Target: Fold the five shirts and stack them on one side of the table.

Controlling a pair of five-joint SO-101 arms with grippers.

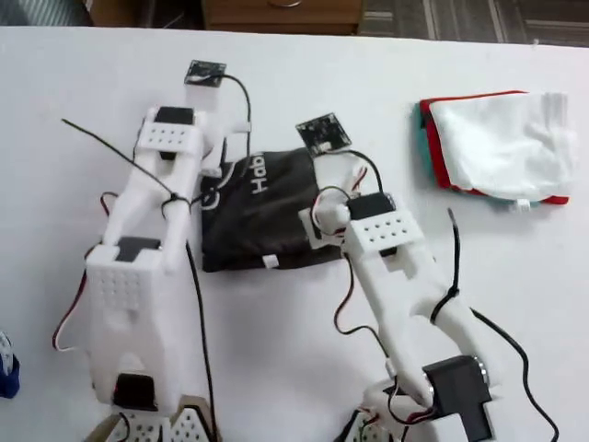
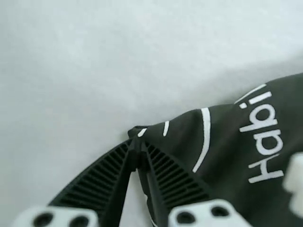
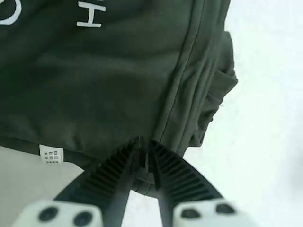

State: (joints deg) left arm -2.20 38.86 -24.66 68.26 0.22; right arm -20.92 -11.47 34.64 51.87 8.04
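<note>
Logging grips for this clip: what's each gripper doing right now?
Left gripper: shut on the black shirt, at its corner.
Right gripper: shut on the black shirt's edge.

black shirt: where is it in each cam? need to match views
High view: black shirt lies near the centre, left of the folded stack.
Left wrist view: one corner of the black shirt is pinched at the tips of the left tool.
Right wrist view: the black shirt has its folded edge pinched in the right tool.
Shared landmark: the shirt's white lettering.
</note>
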